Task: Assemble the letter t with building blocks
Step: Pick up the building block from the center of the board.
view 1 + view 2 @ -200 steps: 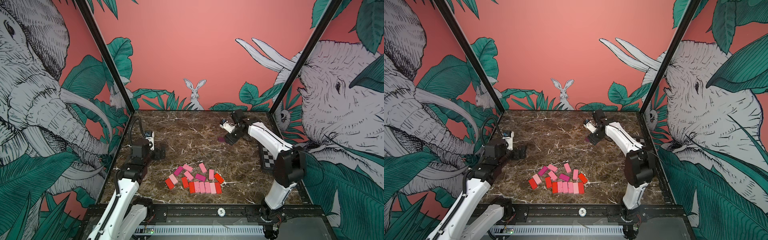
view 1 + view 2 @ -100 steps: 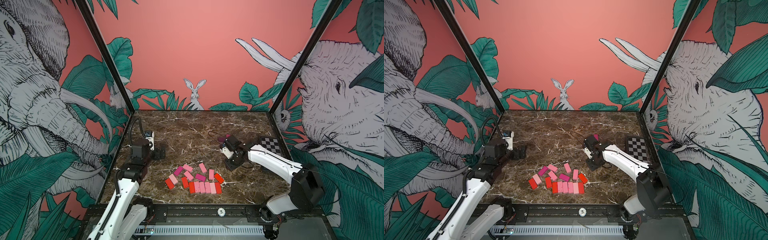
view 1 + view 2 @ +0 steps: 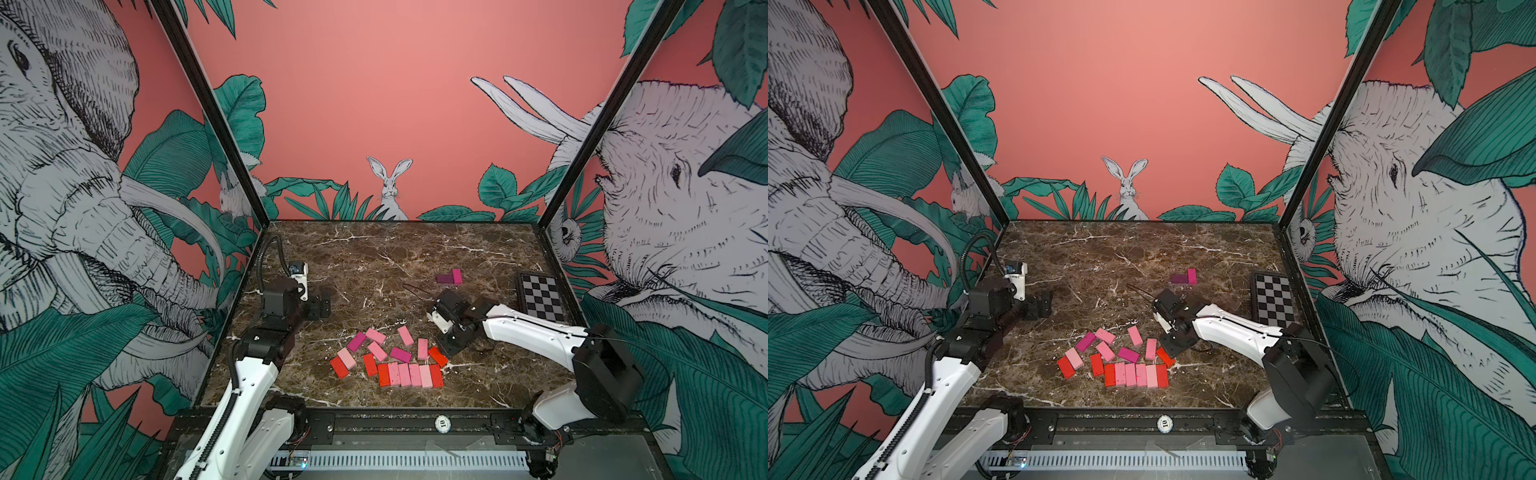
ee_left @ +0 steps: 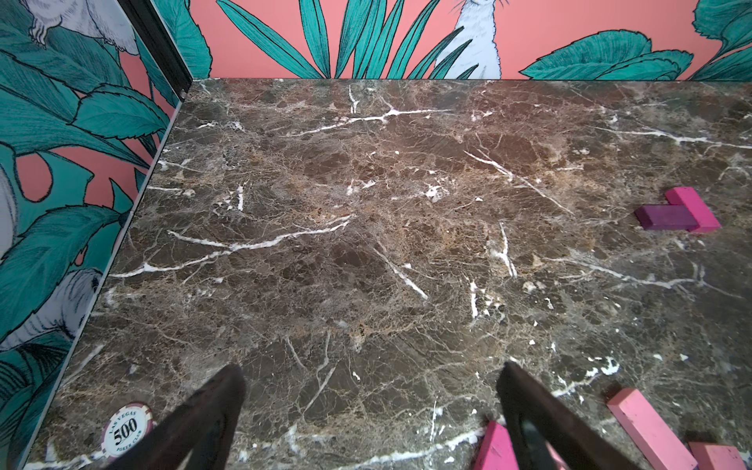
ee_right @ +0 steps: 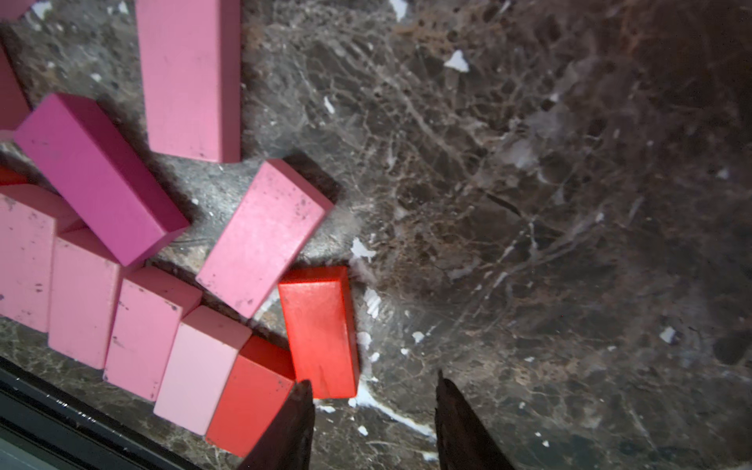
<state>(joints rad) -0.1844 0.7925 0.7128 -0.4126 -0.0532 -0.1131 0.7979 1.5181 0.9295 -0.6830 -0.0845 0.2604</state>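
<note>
Row (image 3: pixel 409 375) of red and pink blocks lies along the near desk (image 3: pixel 374 257) edge. Just past its right end sits a tilted red block (image 5: pixel 321 329). The right gripper (image 5: pixel 372 390) hangs low beside it, fingers partly open over bare desk, holding nothing. To take it cleanly, shift until the fingers straddle its long sides, then close without nudging the row. Left of the row, the left gripper (image 4: pixel 370 378) gapes empty. Far beyond the row, a purple-magenta pair (image 3: pixel 450 277) touches at a right angle.

Red, pink, magenta blocks (image 3: pixel 409 375); checkered plate (image 3: pixel 540 297)
</note>
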